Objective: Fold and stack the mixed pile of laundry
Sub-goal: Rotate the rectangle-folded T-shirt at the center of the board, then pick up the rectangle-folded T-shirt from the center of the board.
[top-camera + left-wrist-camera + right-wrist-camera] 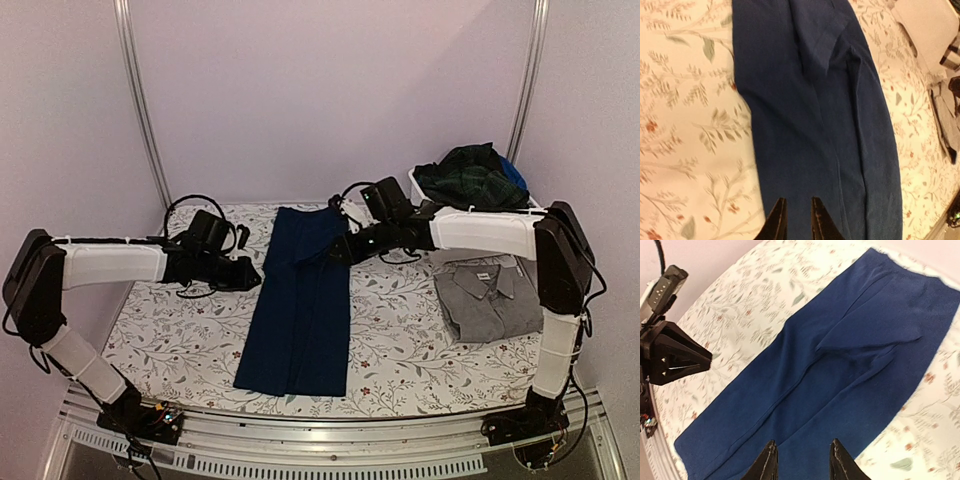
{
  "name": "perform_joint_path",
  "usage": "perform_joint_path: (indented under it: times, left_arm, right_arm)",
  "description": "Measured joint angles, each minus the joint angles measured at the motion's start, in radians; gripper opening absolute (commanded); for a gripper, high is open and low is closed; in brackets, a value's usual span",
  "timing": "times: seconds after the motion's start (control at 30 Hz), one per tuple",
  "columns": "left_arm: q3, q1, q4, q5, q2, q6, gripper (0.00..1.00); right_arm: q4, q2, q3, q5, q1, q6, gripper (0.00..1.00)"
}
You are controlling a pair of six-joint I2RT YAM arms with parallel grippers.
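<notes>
While left tool (795, 220) and right tool (801, 462) gape, one navy garment (300, 310), one grey shirt (490, 300), one plaid (470, 175)

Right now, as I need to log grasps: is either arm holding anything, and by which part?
Nothing is held. The left gripper and right gripper both have fingers parted above the navy garment.

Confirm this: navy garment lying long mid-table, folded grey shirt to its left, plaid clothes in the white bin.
No: the grey shirt lies right of the navy garment, not left, as the top external view shows. The rest holds.
</notes>
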Motion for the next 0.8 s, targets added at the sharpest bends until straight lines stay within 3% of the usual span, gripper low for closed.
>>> perform_joint_path:
  times: [0.33, 0.63, 0.7, 0.8]
  left_arm:
    - [-0.235, -0.334, -0.097, -0.054, -0.084, -0.137, 0.06]
    - [-0.239, -0.557, -0.104, -0.095, -0.020, -0.283, 0.02]
    - [-0.224, -0.602, -0.099, -0.095, -0.004, -0.307, 0.04]
    - [-0.217, -0.649, -0.101, -0.088, 0.000, -0.341, 0.17]
  right_arm:
    - [0.045, -0.044, -0.338, -0.132, 0.233, 0.138, 0.29]
    - [0.093, -0.057, -0.471, -0.160, 0.241, 0.182, 0.26]
    - [0.106, -0.077, -0.501, -0.164, 0.240, 0.182, 0.26]
    - [0.102, -0.104, -0.532, -0.174, 0.240, 0.179, 0.29]
